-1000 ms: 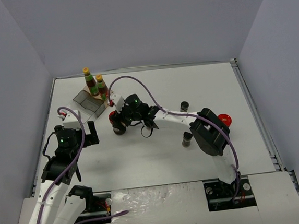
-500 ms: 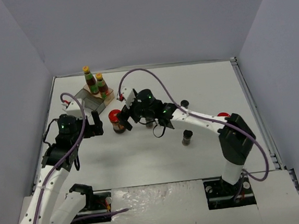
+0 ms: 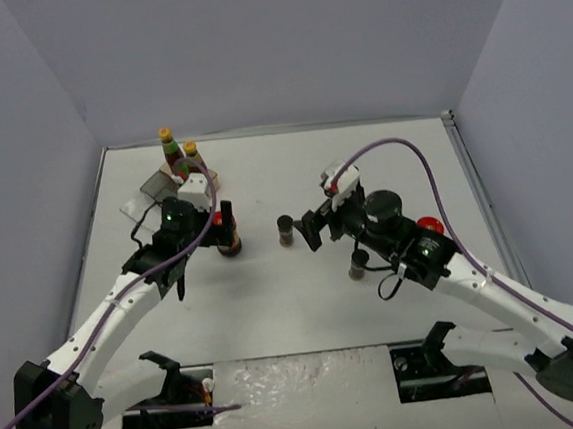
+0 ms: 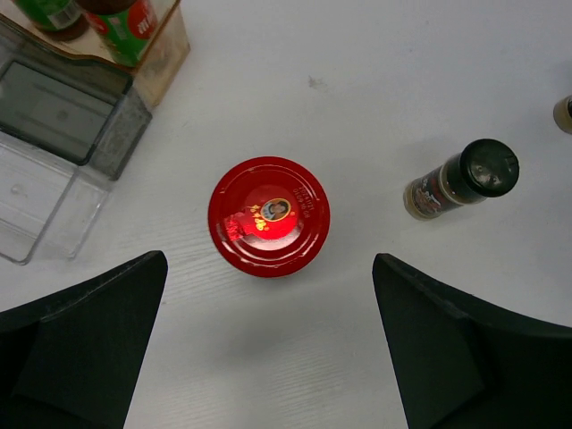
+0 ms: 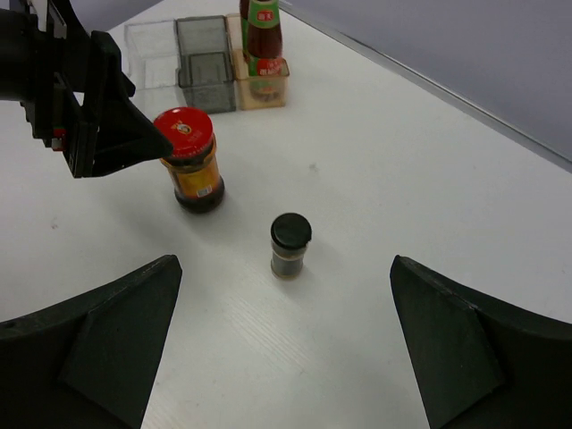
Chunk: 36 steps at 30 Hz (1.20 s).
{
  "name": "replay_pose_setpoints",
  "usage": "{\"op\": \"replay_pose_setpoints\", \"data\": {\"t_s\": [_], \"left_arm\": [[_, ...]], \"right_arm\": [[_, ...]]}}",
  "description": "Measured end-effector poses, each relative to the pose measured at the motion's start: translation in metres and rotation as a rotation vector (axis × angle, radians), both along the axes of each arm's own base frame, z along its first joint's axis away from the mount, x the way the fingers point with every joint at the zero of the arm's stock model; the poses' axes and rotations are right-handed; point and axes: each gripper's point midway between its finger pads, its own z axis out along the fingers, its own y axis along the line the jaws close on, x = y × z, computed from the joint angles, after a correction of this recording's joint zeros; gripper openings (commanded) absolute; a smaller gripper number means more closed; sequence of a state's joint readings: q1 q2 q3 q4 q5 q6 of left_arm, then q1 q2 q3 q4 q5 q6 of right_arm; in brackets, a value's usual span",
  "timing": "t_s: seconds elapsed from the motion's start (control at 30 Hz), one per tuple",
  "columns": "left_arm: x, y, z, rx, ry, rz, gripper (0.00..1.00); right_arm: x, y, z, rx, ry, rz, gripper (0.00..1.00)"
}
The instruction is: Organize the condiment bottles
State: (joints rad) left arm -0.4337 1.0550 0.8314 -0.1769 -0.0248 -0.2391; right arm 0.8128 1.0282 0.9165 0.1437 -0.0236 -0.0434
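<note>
A red-lidded jar (image 4: 268,215) stands upright on the table just ahead of my open left gripper (image 4: 270,286), which hovers above it (image 3: 219,228) without touching. A black-capped spice jar (image 5: 290,244) stands to its right, beyond and below the fingertips of my open right gripper (image 5: 286,295), apart from both. The top view shows that spice jar (image 3: 285,230) left of the right gripper (image 3: 308,231). A second spice jar (image 3: 357,265) and a second red lid (image 3: 428,226) sit beside the right arm. Two yellow-capped sauce bottles (image 3: 179,154) stand on the rack's tan step.
The clear and tan stepped rack (image 3: 154,194) stands at the back left, its lower steps bare (image 4: 54,134). Another spice jar shows at the left wrist view's right edge (image 4: 563,112). Grey walls close in the table on three sides.
</note>
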Motion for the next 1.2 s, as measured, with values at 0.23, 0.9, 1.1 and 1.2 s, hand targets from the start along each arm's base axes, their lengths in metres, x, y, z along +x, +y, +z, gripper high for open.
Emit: {"op": "replay_pose_setpoints", "data": {"t_s": [0.23, 0.9, 1.1, 1.2], "left_arm": [[0.014, -0.009, -0.033, 0.086, 0.056, 0.047, 0.97], [0.032, -0.012, -0.071, 0.106, 0.148, 0.119, 0.56], [0.032, -0.014, -0.069, 0.099, 0.156, 0.123, 0.02], [0.031, -0.013, -0.069, 0.102, 0.168, 0.124, 0.00]], "right_arm": [[-0.012, -0.037, -0.003, 0.011, 0.006, -0.075, 1.00], [-0.010, -0.060, -0.009, 0.005, 0.013, -0.132, 1.00], [-0.010, -0.061, -0.008, 0.008, 0.010, -0.133, 1.00], [-0.010, -0.062, -0.008, 0.008, 0.010, -0.136, 1.00]]}}
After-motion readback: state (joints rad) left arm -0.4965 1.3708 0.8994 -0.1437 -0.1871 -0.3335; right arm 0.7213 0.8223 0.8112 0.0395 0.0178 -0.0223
